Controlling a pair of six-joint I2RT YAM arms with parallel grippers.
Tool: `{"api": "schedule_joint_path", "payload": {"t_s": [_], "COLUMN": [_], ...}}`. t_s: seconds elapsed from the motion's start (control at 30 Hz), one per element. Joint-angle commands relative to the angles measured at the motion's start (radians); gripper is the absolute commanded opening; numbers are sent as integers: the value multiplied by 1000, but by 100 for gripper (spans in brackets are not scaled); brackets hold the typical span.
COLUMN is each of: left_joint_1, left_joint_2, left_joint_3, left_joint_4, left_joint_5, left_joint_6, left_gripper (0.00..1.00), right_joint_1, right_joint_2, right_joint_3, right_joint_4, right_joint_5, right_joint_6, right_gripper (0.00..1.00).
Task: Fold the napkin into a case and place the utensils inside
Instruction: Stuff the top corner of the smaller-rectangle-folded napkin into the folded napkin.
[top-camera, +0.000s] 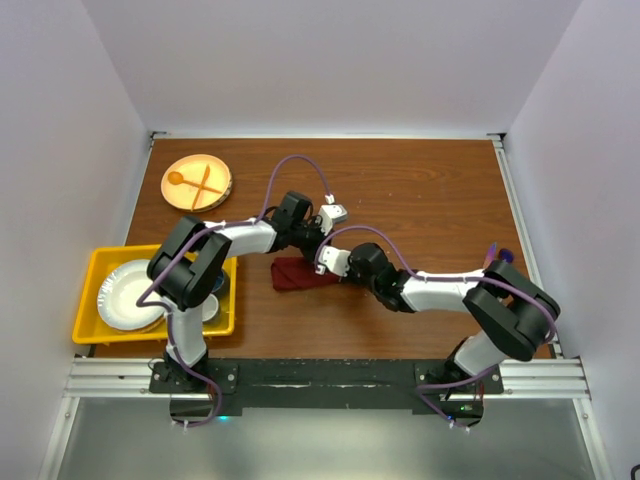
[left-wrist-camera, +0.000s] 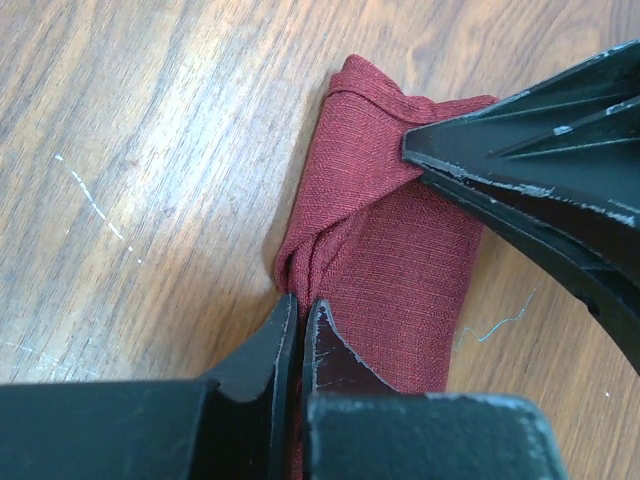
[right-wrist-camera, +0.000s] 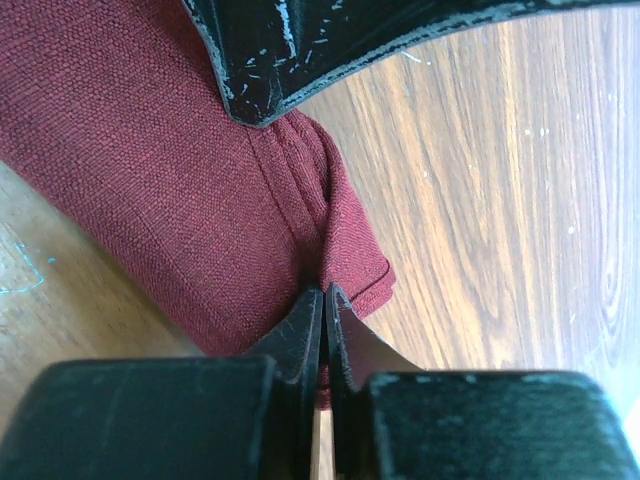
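The maroon napkin (top-camera: 300, 275) lies folded into a narrow packet on the wooden table, just in front of both grippers. In the left wrist view my left gripper (left-wrist-camera: 300, 305) is shut on a pinched fold at the edge of the napkin (left-wrist-camera: 390, 260). The right gripper's fingers (left-wrist-camera: 520, 160) press on its far end. In the right wrist view my right gripper (right-wrist-camera: 326, 295) is shut on a raised fold near a corner of the napkin (right-wrist-camera: 150, 170). Small purple pieces, probably the utensils (top-camera: 497, 255), show at the table's right edge, mostly hidden by the right arm.
A wooden plate (top-camera: 222, 170) with an orange spoon and fork sits at the back left. A yellow bin (top-camera: 88, 262) holding white dishes stands at the left front edge. White walls enclose the table on three sides.
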Motion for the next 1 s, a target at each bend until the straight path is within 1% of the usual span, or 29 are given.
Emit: {"api": "schedule_joint_path", "payload": {"t_s": [0.0,0.1,0.13,0.23,0.33,0.43,0.47,0.5,0.6,0.7,0.77,0.83,0.87,0.97], "left_joint_1": [-2,-2,-2,-1,-1,-2,-1,-1,-1,-1,-1,-1,1,4], "left_joint_2": [41,43,43,46,47,53,55,55,58,63,64,66,66,72], "left_joint_3": [6,5,3,5,5,6,8,8,8,11,14,14,14,19], "left_joint_4": [-47,-49,-48,-46,-41,-41,-40,-41,-41,-40,-41,-43,-44,-51], "left_joint_5": [-54,-51,-49,-46,-40,-35,-32,-31,-25,-22,-20,-19,-19,-16], "left_joint_6": [19,20,19,22,23,20,17,16,13,8,7,7,5,5], "left_gripper": [0,0,0,0,0,0,0,0,0,0,0,0,0,0], "right_joint_1": [2,2,2,1,-2,-10,-21,-30,-67,-87,-97,-105,-122,-163], "right_joint_2": [-43,-72,-79,-105,-125,-151,-155,-163,-162,-149,-126,-76,-63,-22], "right_joint_3": [31,72,101,159,193,215,216,221,223,207,212,233,247,298], "right_joint_4": [-67,-118,-133,-203,-249,-293,-293,-337,-385,-381,-374,-391,-411,-451], "right_joint_5": [2,-1,-3,-28,-38,-77,-87,-107,-185,-235,-267,-267,-311,-371], "right_joint_6": [44,73,98,162,208,224,222,219,195,150,142,167,181,213], "right_gripper": [17,22,29,40,41,47,47,46,45,40,36,34,34,37]}}
